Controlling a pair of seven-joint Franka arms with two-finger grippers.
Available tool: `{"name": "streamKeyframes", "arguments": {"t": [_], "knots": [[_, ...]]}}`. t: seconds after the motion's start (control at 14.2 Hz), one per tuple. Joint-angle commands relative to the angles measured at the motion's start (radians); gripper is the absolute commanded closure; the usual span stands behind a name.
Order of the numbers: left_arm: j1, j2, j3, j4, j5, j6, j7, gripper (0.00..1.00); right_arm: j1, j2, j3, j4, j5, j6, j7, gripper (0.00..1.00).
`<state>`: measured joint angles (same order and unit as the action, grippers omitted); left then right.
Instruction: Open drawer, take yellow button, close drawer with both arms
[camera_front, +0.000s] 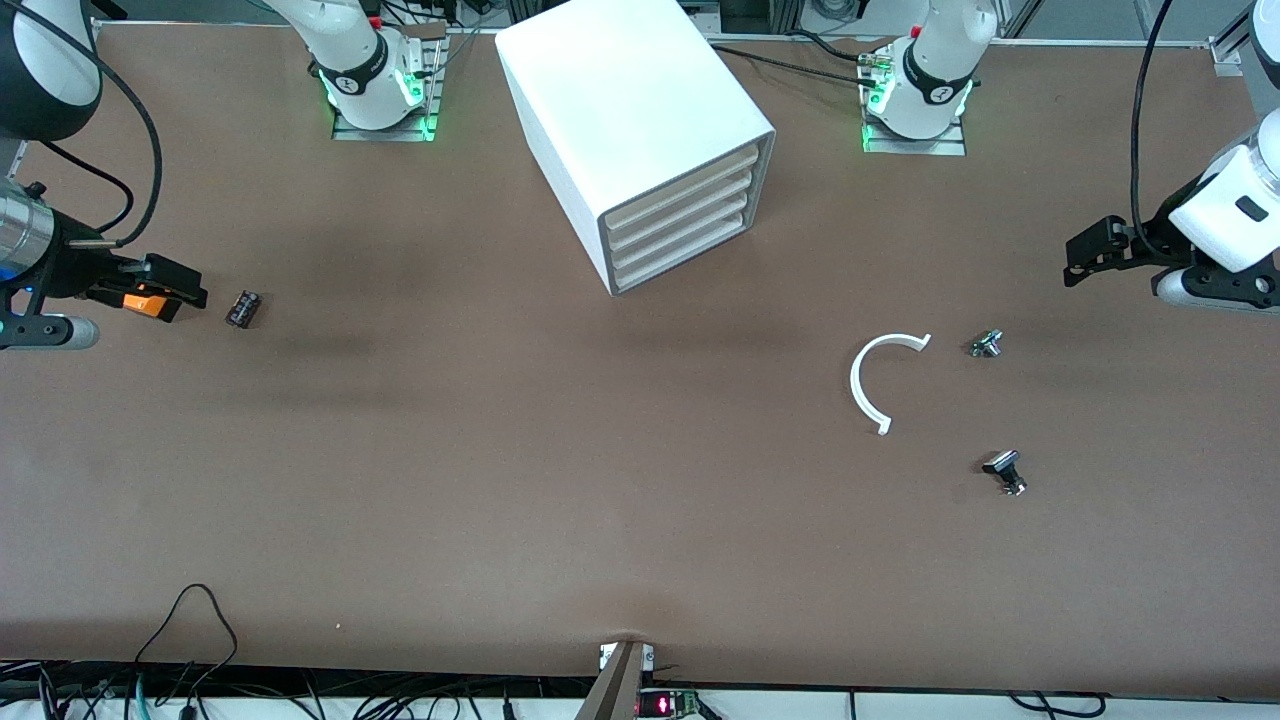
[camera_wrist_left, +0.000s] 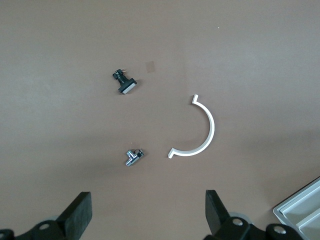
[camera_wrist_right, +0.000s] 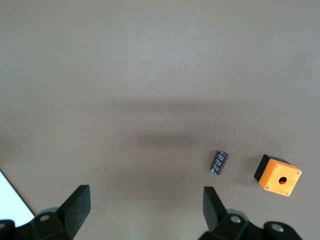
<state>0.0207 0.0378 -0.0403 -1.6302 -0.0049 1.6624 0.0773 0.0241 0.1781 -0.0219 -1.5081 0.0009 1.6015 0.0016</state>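
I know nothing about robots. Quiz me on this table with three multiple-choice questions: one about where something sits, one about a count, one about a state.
1. Where does the white half-ring lie?
A. On top of the cabinet
B. On the table toward the left arm's end
C. Inside a drawer

2. How many drawers does the white cabinet have?
A. Two
B. Four
C. Six

3. What state is the top drawer in?
A. Shut, level with the others
B. Pulled halfway out
C. Lying on the table

Answers:
1. B: it lies flat on the brown table, beside two small metal parts, under the left gripper's camera.
2. B: four stacked fronts show in the front view.
3. A: its front lines up with the three below, and both the left gripper and the right gripper hang open and empty, away from it.
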Motion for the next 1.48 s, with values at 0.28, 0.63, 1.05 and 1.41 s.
{"name": "streamKeyframes", "arguments": {"t": [0.28, 0.63, 1.05, 1.41], "knots": [[-0.002, -0.003, -0.024, 0.019, 0.0, -0.024, -0.016, 0.0, -0.003, -0.005, 0.0, -0.001, -0.005, 0.009, -0.005, 0.0], [-0.002, -0.001, -0.021, 0.021, 0.011, -0.023, -0.014, 0.0, -0.015, 0.004, -0.007, -0.001, -0.001, 0.055, -0.008, 0.0], [0.001, 0.013, -0.019, 0.042, -0.001, -0.023, -0.013, 0.0, -0.018, -0.005, -0.03, 0.016, 0.001, 0.041, -0.008, 0.0], [0.004, 0.114, -0.019, 0.027, -0.003, -0.101, 0.002, 0.0, -0.015, -0.017, -0.029, 0.006, -0.007, 0.002, 0.003, 0.0]]}}
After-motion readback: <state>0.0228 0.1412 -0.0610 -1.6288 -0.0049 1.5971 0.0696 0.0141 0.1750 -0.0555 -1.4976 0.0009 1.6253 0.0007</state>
